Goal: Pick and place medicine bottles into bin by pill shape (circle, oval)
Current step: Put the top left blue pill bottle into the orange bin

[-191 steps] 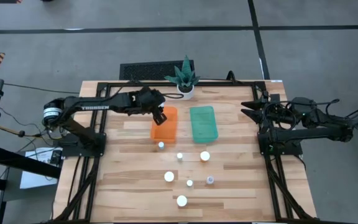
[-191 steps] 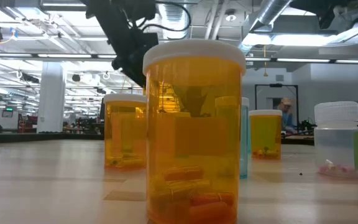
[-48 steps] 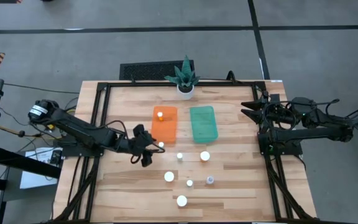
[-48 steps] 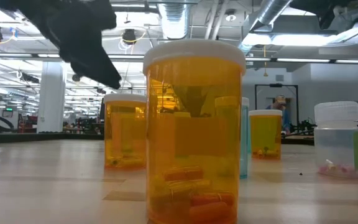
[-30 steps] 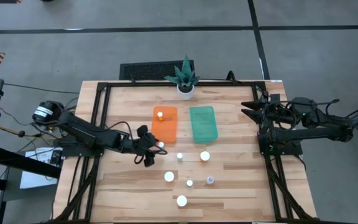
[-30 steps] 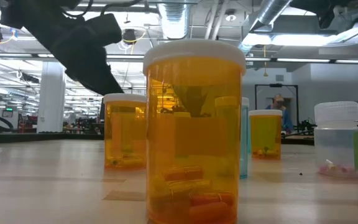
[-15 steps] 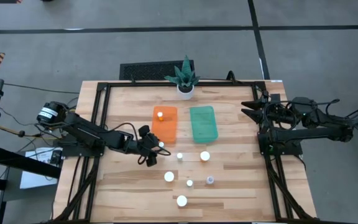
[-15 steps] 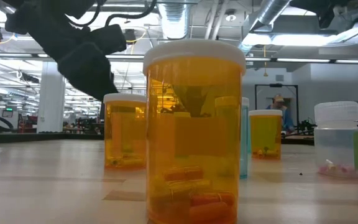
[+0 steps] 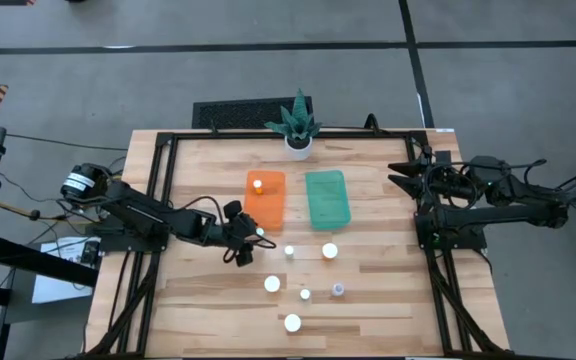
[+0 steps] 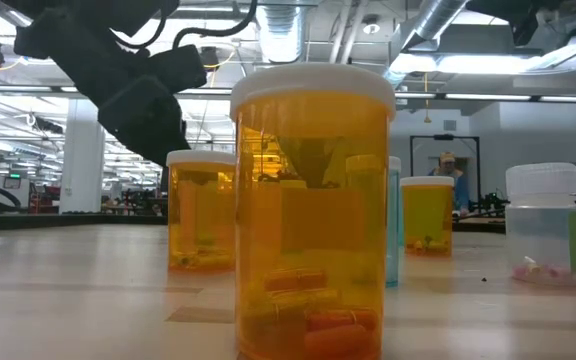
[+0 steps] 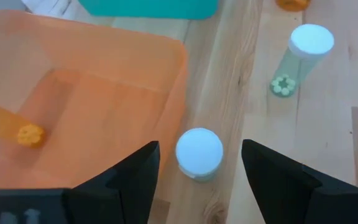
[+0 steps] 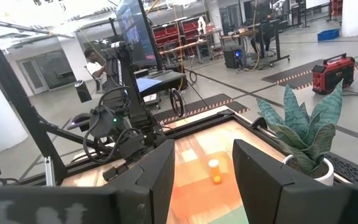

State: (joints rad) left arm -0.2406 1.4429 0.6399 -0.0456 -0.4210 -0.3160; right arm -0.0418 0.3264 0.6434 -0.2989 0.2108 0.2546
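A small bottle with a white cap (image 11: 199, 152) stands upright on the wood just beside the orange bin's (image 9: 265, 205) near corner. My left gripper (image 9: 249, 243) is open, with one finger on either side of this bottle and touching neither side. In the low view the gripper (image 10: 143, 95) hangs above the bottle (image 10: 201, 215). One orange bottle (image 9: 257, 183) lies in the orange bin; the green bin (image 9: 328, 198) stands to its right. Several more bottles stand nearer, such as a greenish one (image 11: 303, 56). My right gripper (image 12: 204, 180) waits open, raised at the table's right edge.
A white plant pot (image 9: 298, 142) stands at the far edge behind the bins. Loose bottles (image 9: 292, 323) dot the middle and near part of the table. A black frame (image 9: 158, 200) runs along the table's sides. A person (image 10: 454, 180) shows far off in the room.
My left gripper has moved toward the table's near edge and down, closing around the bottle beside the orange bin. Its fingers stay open. The bottles have kept their places.
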